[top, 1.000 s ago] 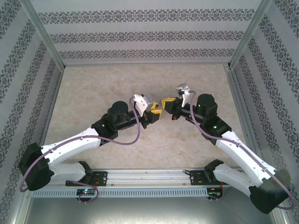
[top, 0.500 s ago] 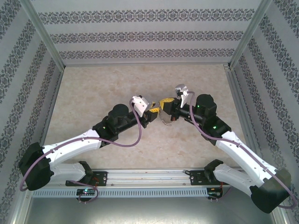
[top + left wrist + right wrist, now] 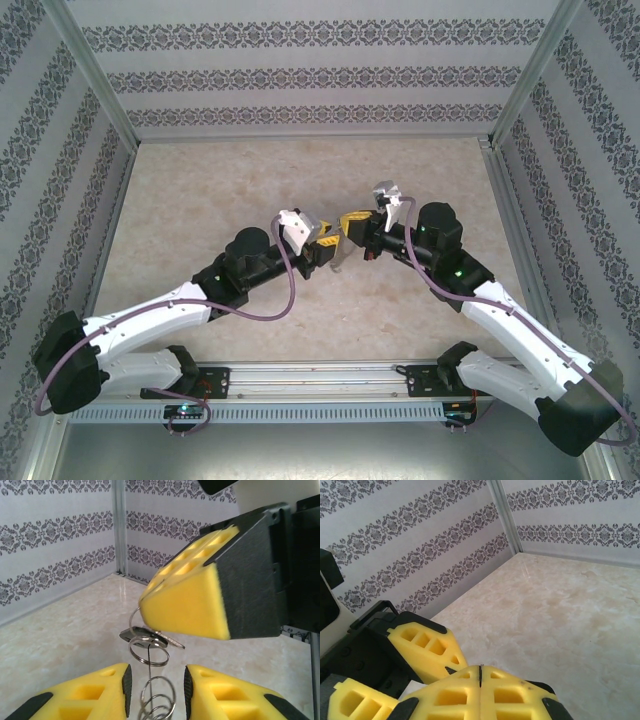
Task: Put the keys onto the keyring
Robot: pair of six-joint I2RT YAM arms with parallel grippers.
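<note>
Since a second ago the left arm has barely moved, and the left hand (image 3: pixel 328 240) still meets the other one nose to nose. Its fingers are spread, and in its own camera the small rings dangle between them without being gripped. The keyring (image 3: pixel 150 655) hangs in the air between the two hands, above the counter (image 3: pixel 200 200) and well clear of it. The right hand (image 3: pixel 352 222) has barely shifted, and its pads are pressed together on the keyring's top. I cannot pick out the key's black head anywhere; it may be hidden in that pinch. This looks like a mid-air regrasp during threading. Next, the left hand would need to close gently on the swinging rings to steady them.
</note>
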